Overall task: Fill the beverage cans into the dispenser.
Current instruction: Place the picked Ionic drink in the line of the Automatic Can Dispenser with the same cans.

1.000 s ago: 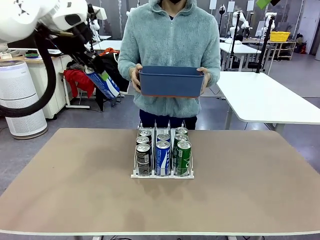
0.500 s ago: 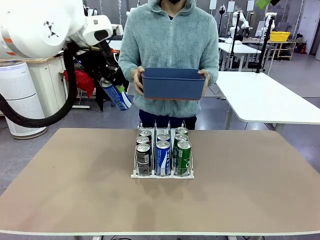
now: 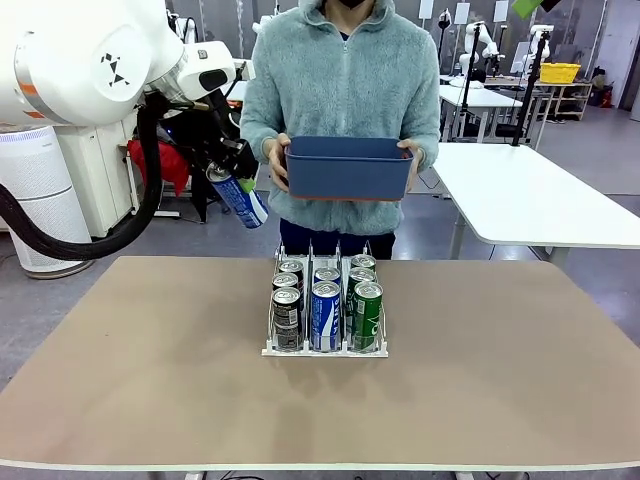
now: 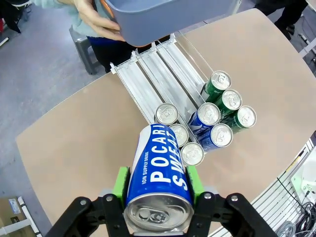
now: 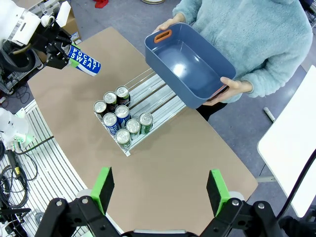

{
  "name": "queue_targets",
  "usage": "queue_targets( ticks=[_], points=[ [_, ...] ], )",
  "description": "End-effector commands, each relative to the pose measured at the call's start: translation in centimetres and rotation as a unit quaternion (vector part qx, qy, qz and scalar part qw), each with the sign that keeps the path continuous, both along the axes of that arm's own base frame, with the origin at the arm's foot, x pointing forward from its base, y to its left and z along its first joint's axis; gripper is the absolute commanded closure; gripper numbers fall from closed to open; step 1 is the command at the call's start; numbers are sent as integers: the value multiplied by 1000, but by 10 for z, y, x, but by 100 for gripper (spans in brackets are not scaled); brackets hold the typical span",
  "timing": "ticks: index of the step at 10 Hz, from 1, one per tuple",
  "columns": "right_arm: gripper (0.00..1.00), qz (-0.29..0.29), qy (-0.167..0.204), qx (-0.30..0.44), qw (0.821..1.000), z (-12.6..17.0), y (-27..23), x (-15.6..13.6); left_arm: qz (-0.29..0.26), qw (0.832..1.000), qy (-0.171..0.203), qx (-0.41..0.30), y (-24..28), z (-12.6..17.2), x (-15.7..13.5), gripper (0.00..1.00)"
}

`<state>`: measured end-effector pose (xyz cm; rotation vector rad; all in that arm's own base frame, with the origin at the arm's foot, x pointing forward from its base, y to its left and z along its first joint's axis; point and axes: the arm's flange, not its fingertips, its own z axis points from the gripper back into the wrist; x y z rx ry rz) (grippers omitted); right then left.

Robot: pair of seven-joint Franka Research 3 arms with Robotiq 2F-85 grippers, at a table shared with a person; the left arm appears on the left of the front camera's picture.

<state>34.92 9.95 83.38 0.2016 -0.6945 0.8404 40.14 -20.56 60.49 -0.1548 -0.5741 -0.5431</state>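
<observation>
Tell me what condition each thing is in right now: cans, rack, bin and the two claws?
Left gripper: shut on the blue-and-white can, held tilted in the air.
Right gripper: open, holding nothing.
Dispenser: on the table, partly filled.
Cans in the dispenser: upright, at the front of the lanes.
Blue bin: empty, held in the person's hands.

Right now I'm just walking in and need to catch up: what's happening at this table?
The left gripper holds a blue-and-white can in the air, left of the dispenser, which has eight cans at its front. A person holds an empty blue bin above the table's far edge. The right gripper hangs open, high over the table.
</observation>
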Motion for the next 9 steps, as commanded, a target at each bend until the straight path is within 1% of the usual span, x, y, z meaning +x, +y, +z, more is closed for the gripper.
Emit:
queue_targets(
  ticks=[1,2,3,4,5,6,7,8,9],
  points=[
    [0,-1,1,-1,1000,0,1,0,-1,1000,0,1,-1,-1,0,43],
    [0,-1,1,-1,1000,0,1,0,-1,1000,6,14,-4,-4,-6,43],
    [0,-1,1,-1,1000,0,1,0,23,999,11,21,-23,-16,-15,43],
    [0,-1,1,-1,1000,0,1,0,27,999,4,30,-42,-27,-23,43],
    [0,-1,1,-1,1000,0,1,0,27,999,-12,39,-55,-35,-31,43],
    [0,-1,1,-1,1000,0,1,0,39,998,-19,48,-67,-44,-42,43],
    [0,-1,1,-1,1000,0,1,0,57,997,-30,48,-78,-49,-46,43],
    [0,-1,1,-1,1000,0,1,0,62,996,-31,55,-91,-53,-49,43],
    [0,-1,1,-1,1000,0,1,0,48,997,-14,56,-101,-58,-54,43]
  ],
)
